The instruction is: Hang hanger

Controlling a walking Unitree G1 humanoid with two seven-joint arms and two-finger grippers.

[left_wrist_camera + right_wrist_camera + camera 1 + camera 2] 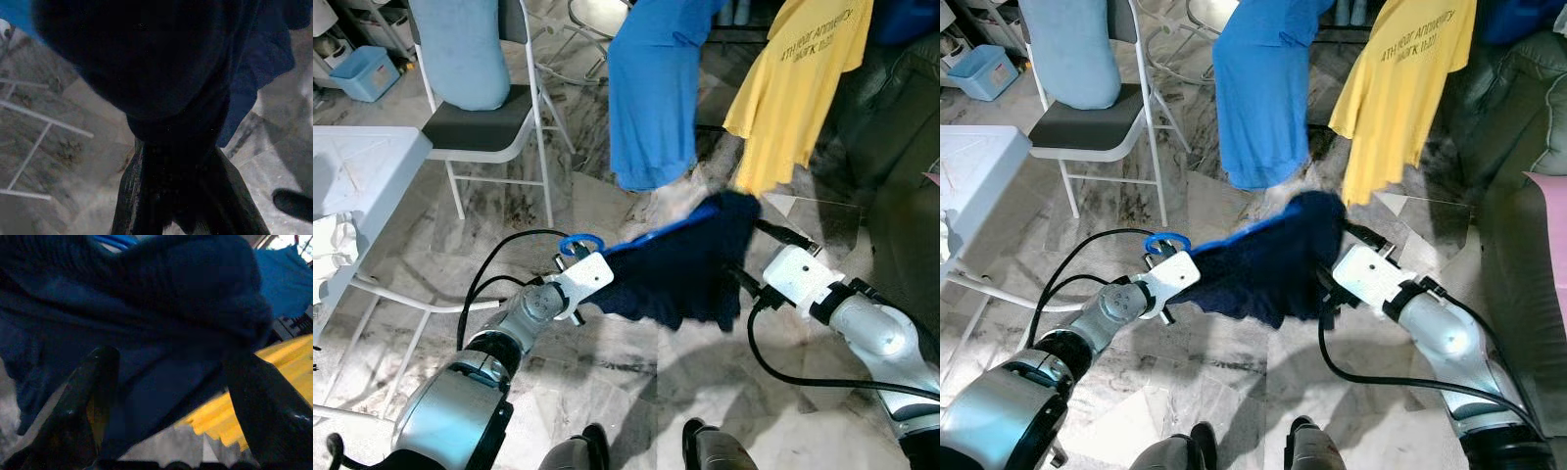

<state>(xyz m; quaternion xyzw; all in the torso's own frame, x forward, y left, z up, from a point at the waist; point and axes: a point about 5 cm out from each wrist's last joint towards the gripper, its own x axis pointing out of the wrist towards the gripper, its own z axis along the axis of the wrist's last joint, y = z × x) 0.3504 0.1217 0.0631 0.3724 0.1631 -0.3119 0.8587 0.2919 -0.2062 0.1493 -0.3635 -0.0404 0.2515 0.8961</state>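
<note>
A blue hanger (pixel 607 243) carrying a navy garment (pixel 685 264) is held between the two arms above the floor, near a hanging blue shirt (pixel 651 88) and yellow shirt (pixel 798 78). The left gripper (pixel 176 161) is clamped on the garment's left end by the hook. The right gripper (pixel 166 396) has its fingers apart around the right end.

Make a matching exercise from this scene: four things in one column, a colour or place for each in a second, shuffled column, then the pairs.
Things:
1. navy garment
2. yellow shirt
3. bin
4. hanger hook

Descriptions:
A. hangs at the upper right, printed text on it
B. light blue, on the floor at far left
C. blue loop just above the left gripper
D. draped between the two arms

Pairs: 1-D, 2-A, 3-B, 4-C
</note>
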